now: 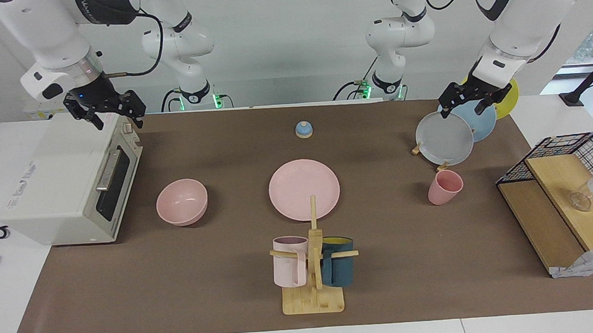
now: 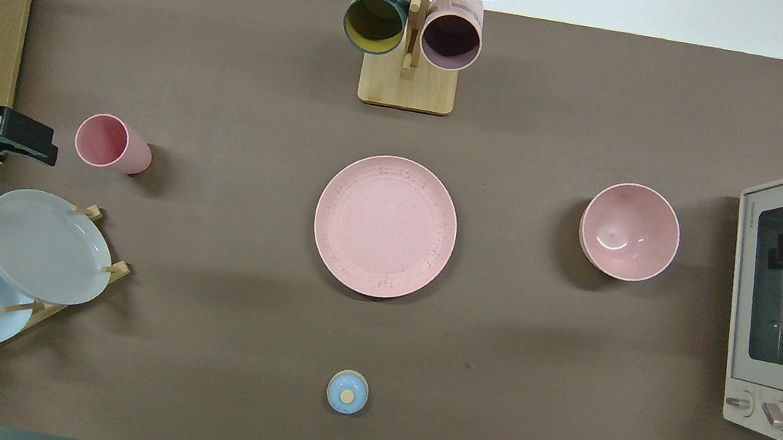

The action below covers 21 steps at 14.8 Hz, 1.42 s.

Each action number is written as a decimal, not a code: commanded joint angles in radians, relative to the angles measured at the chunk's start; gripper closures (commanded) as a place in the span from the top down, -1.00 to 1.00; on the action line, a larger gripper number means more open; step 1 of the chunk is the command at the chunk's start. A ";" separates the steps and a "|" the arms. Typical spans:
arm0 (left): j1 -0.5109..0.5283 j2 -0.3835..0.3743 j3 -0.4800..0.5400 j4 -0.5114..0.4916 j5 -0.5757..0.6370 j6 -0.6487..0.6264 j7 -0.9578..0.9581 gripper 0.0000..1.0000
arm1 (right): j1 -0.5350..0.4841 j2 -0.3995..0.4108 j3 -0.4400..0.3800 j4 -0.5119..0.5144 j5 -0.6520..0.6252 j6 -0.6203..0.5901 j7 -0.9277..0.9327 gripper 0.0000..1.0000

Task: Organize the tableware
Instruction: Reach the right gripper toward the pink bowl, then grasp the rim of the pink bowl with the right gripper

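With both arms raised, nothing is held.
Plate (image 1: 304, 189): counter centre.
Bowl (image 1: 182, 201): beside the oven (image 1: 69, 183).
Cup (image 1: 445, 187): upright, near the rack (image 1: 445, 138).
Left gripper (image 1: 468, 101): over the rack, fingers wide.
Right gripper (image 1: 105, 108): over the oven, fingers wide.

I work in a robot lab staged as a kitchen: my two white arms are bolted at the edge of a white table (image 1: 0, 324) under a brown mat (image 1: 222, 302), against bare white walls, with a toaster oven (image 1: 69, 183), a mug tree (image 1: 313, 267) and a plate rack (image 2: 29, 309) laid out like props
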 commanded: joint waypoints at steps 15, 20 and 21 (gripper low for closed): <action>0.005 -0.013 0.000 -0.003 0.018 0.004 -0.003 1.00 | 0.219 0.095 0.003 -0.276 0.020 0.460 0.112 1.00; 0.006 -0.015 0.000 -0.003 0.018 0.005 0.001 1.00 | 0.221 0.130 0.004 -0.489 0.020 0.773 0.113 1.00; 0.006 -0.015 0.001 -0.004 0.018 0.007 0.003 1.00 | 0.224 0.144 0.004 -0.503 0.020 0.784 0.116 1.00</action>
